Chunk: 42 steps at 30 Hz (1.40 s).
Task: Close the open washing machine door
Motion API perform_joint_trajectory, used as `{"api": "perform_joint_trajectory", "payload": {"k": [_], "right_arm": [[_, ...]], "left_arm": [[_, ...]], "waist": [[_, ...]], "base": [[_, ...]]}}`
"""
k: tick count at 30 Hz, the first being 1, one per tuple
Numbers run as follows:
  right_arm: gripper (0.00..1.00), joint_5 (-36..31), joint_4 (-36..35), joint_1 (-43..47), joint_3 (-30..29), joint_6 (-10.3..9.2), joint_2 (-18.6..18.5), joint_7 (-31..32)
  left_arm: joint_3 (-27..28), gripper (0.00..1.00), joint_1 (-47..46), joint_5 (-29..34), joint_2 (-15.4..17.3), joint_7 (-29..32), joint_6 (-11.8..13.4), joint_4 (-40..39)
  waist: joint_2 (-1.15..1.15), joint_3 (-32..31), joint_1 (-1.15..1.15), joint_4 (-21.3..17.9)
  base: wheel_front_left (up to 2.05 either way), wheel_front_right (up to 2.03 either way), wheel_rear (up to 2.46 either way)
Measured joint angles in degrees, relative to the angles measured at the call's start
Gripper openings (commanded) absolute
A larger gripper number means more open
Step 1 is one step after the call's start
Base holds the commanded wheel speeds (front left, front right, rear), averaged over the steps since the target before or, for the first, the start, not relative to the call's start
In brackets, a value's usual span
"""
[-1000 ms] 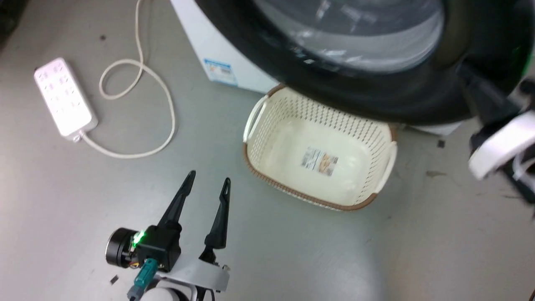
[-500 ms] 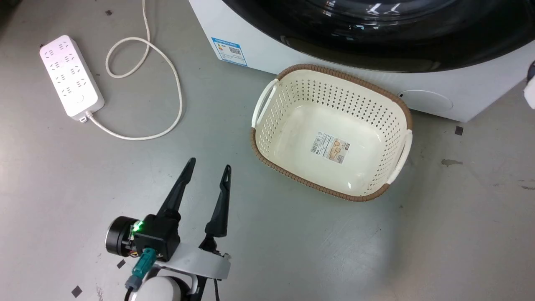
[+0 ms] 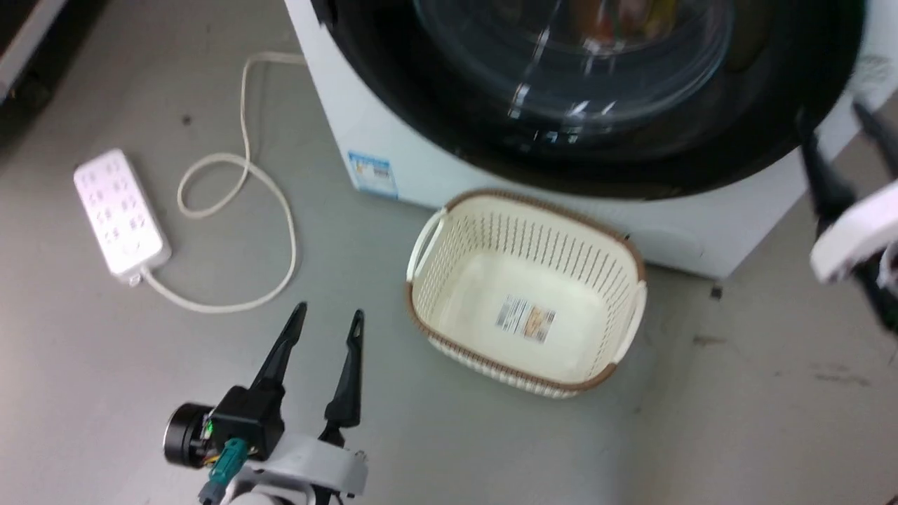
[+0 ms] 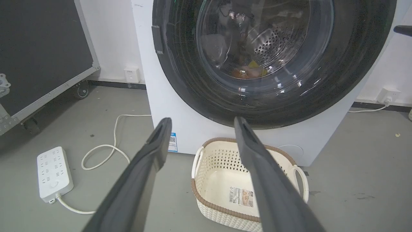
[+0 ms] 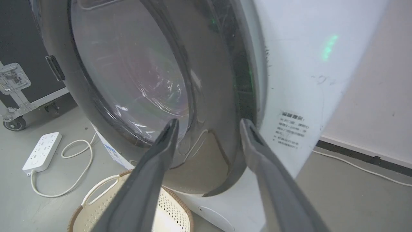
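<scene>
Right gripper (image 3: 831, 112) back beside door (image 3: 582, 105) rim, fingers spread, empty. Door flat against washer (image 3: 365, 140). Left gripper (image 3: 330, 308) wide, over floor (image 3: 736, 421) near basket (image 3: 456, 266); basket directly below door, power strip (image 3: 121, 212) farther left.

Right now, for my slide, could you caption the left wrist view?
Open left pincer faces the washing machine door; cream basket and power strip lie on the floor.

I see the washing machine door (image 3: 582, 77) flat against the white cabinet (image 3: 337, 112), basket (image 3: 421, 308) just below it. Left gripper (image 3: 330, 313) is low left with fingers apart, holding nothing. Right gripper (image 3: 831, 116) is blurred by the door's right rim, fingers apart. Power strip (image 3: 119, 210) is far left.
</scene>
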Motion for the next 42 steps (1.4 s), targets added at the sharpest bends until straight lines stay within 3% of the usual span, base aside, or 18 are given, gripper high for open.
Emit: {"api": "perform_joint_trajectory", "payload": {"k": [5, 10, 18, 21, 34, 35, 42], "right_arm": [[1.00, -2.1, -3.5, 10.0, -3.3, -0.01, 3.0, -2.2], [1.00, -7.8, -12.7, 21.4, -8.8, -0.01, 6.8, -3.1], [1.00, -19.5, -30.7, 40.4, -19.0, -0.01, 17.7, -3.3], [1.00, -21.7, -35.9, 45.5, -20.2, -0.01, 20.7, -3.2], [1.00, -23.4, -39.4, 52.1, -19.6, -0.01, 22.5, -0.9], [0.00, -23.2, -39.4, 52.1, -19.5, -0.01, 22.5, -0.9], [0.00, -23.2, -39.4, 52.0, -19.5, -0.01, 22.5, -0.8]], "left_arm": [[1.6, 1.00, 2.2, -0.4, 0.0, 0.0, -0.3, 0.5], [2.7, 1.00, 4.8, -0.9, 0.0, 0.0, -0.4, 1.3], [2.6, 1.00, 6.7, -0.6, 0.1, 0.0, -1.5, 2.8], [2.8, 1.00, 6.7, -0.6, 0.1, 0.0, -1.8, 2.9], [2.8, 1.00, 7.1, -0.2, 0.1, 0.0, -2.4, 3.6], [2.9, 0.00, 7.1, -0.1, 0.1, 0.0, -2.4, 3.6], [2.9, 0.00, 7.1, -0.2, 0.0, 0.3, -2.4, 3.6]], "waist": [[0.00, -5.8, -0.01, -1.8], [0.00, -10.9, -0.02, -4.0], [0.00, -15.5, -0.01, -7.4], [0.00, -15.9, -0.01, -8.0], [0.00, -16.2, 0.01, -8.2], [0.00, -16.2, 0.00, -8.2], [0.00, -16.2, 0.01, -8.3]], "base": [[0.00, 0.00, 0.00], [0.00, 0.00, 0.00], [0.00, 0.00, 0.00], [0.00, 0.00, 0.00], [0.00, 0.00, 0.00], [0.00, 0.00, 0.00], [0.00, 0.00, 0.00]]}}
